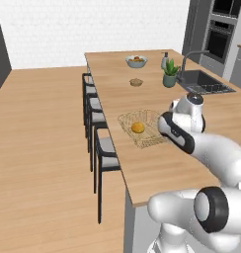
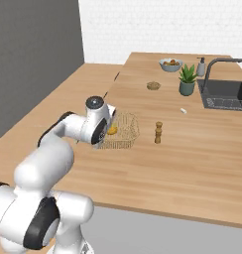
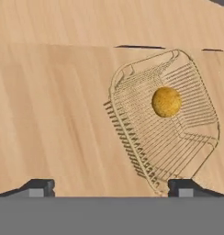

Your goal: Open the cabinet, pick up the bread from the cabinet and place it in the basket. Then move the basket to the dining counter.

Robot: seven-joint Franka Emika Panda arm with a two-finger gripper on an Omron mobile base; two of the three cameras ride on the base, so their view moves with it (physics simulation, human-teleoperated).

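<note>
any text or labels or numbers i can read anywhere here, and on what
None: no readable text in these views.
The soap bottle by the sink carries no legible label.
The pepper mill and plant pot look plain.
The basket, the bread and the dining counter are unmarked.
The oven shows no legible markings.

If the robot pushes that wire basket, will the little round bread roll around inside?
Probably. The bread looks like a smooth ball lying loose on the mesh of the basket, so a push would likely set it rolling. The flared sides should keep it in. The basket itself looks thin and light, so it may slide easily.
</note>
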